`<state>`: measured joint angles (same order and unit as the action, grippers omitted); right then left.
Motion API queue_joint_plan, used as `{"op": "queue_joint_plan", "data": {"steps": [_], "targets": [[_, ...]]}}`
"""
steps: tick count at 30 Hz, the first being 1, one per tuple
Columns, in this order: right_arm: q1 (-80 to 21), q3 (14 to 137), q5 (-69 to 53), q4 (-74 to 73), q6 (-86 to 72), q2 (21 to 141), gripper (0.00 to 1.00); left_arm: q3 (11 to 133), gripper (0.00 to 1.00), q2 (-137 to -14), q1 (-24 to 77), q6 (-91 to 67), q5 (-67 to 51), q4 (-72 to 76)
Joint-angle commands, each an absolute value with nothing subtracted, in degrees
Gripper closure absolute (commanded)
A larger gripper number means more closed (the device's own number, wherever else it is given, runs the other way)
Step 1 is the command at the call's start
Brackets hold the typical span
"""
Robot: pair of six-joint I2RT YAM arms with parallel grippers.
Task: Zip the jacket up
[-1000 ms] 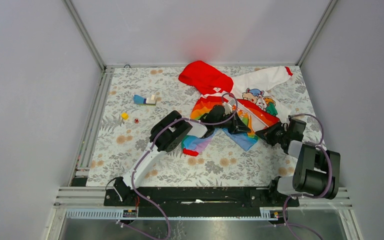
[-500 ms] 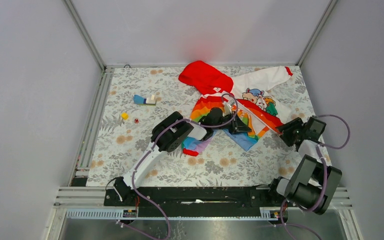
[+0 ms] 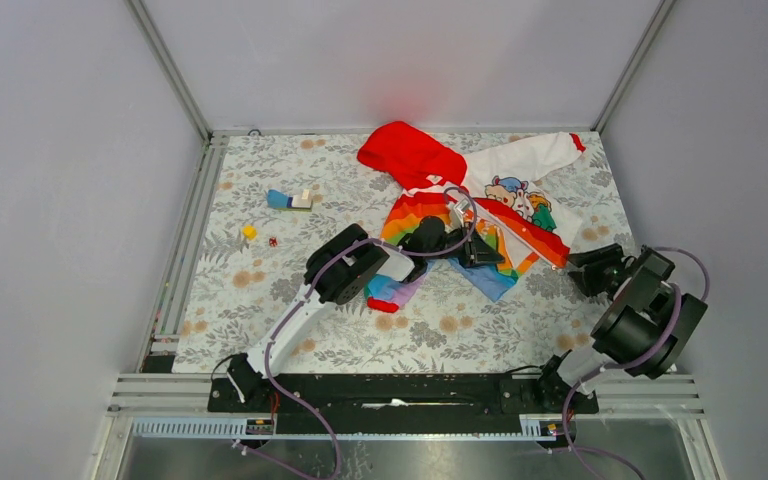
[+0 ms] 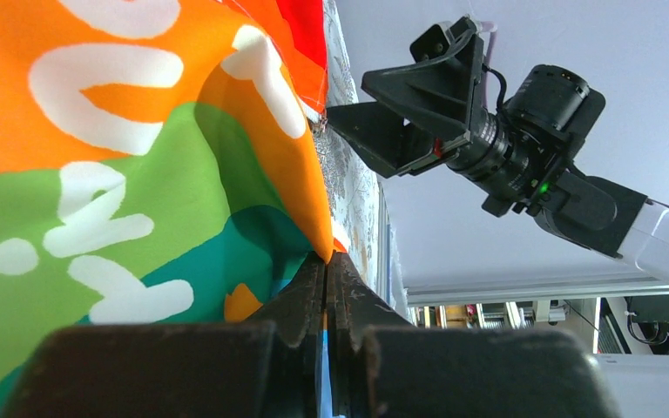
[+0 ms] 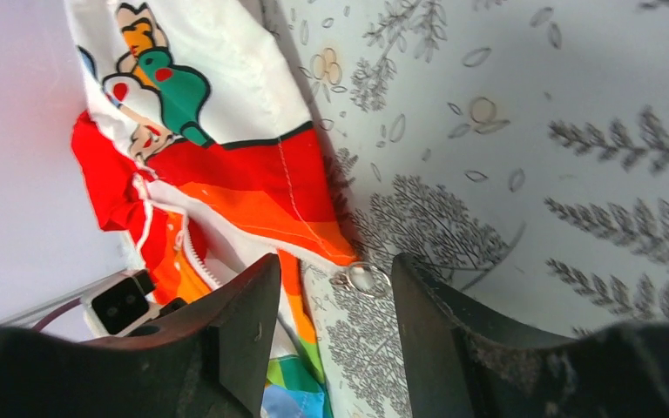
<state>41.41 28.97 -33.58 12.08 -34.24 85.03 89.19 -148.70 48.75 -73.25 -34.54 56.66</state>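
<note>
The jacket (image 3: 500, 215) lies crumpled and open on the far right-of-middle part of the surface (image 3: 260, 290), red hood toward the back wall, one white sleeve flung out to the far right and the striped body bunched toward the arms. It looks light, thin and limp, so I judge it will fold, slide and bunch under any pull rather than hold a line. A zip on cloth like this runs only if the two front edges are drawn taut. That calls for one hold low on the hem beside the zip (image 5: 193, 252) and another on the slider or its pull, not on loose body cloth.

The left fingers (image 4: 296, 300) are closed tight, with no gap between them, pinching a fold of the orange and green striped cloth near the middle of the body. That fold rises from the pinch like a small tent.

The right fingers (image 5: 244, 322) are spread wide and hold nothing. They sit low over the surface just beside the jacket's near right corner, where the red and orange bands end in a point. Between them, just off that corner, lies a small metal ring (image 5: 367, 279). It may be the zip pull, but I cannot tell whether it is joined to the jacket. The fingers are not touching it.
</note>
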Motion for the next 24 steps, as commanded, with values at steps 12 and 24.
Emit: {"op": "queue_joint_plan", "data": {"steps": [12, 24], "targets": [[41.68, 31.73, -38.19, 19.66, -33.83, 93.00, 0.43, 90.88, 1.00, -150.00, 49.47, -69.79, -35.33, 53.22], [41.66, 27.71, -45.49, 26.15, -37.05, 93.51, 0.48, 91.14, 1.00, -150.07, 49.57, -69.97, -35.60, 53.26]]}}
